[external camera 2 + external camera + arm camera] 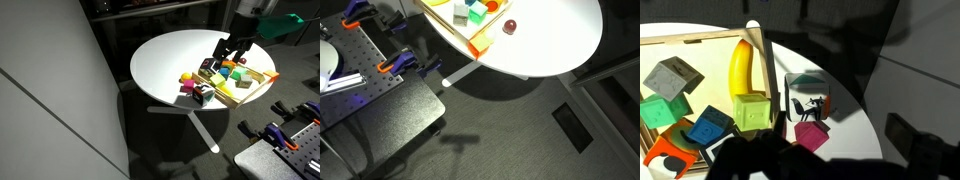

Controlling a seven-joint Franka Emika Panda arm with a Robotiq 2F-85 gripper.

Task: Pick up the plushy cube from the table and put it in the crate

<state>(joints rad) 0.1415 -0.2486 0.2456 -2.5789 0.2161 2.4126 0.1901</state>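
The crate [762, 55] held a banana [739, 68] and green and blue cubes [752, 112]. My gripper [230, 55] hovered above the crate; I couldn't tell whether its fingers were parted.

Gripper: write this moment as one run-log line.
gripper over crate wall | black-and-white cube on table, outside crate | not grasped

Dim surroundings, hard overhead shadows.

A yellow banana [740, 68], a black perforated bench [370, 75] and orange clamps [392, 67] are visible.
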